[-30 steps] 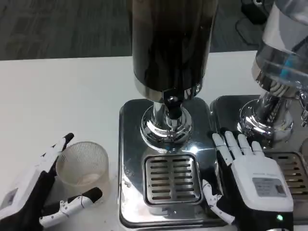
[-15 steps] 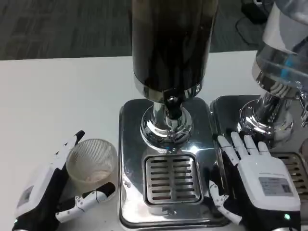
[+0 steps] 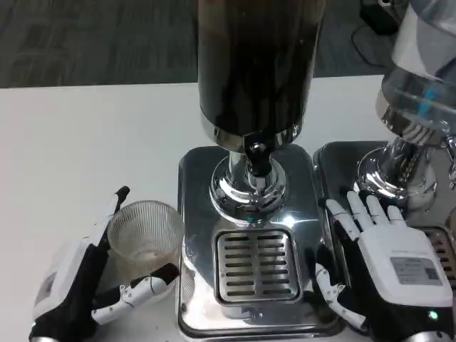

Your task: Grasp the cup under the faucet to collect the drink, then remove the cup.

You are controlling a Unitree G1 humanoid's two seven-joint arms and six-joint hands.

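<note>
A clear ribbed plastic cup (image 3: 146, 231) stands upright on the white table, just left of the dispenser's steel base (image 3: 196, 214). My left hand (image 3: 77, 279) is open around it, one finger along its far-left side and the thumb (image 3: 146, 285) under its near side. The cup looks empty. The dark faucet (image 3: 255, 152) hangs over the slotted drip grille (image 3: 253, 265), to the right of the cup. My right hand (image 3: 388, 262) lies flat with fingers spread at the right edge of that base, holding nothing.
The tall dark drink tank (image 3: 256, 64) rises above the faucet. A second dispenser (image 3: 420, 92) with its own steel base and grille stands close on the right, behind my right hand. Bare white table (image 3: 85, 142) stretches to the left and back.
My left hand has pushed the cup rightward toward the dispenser base. My right hand has drifted slightly right, still flat.
</note>
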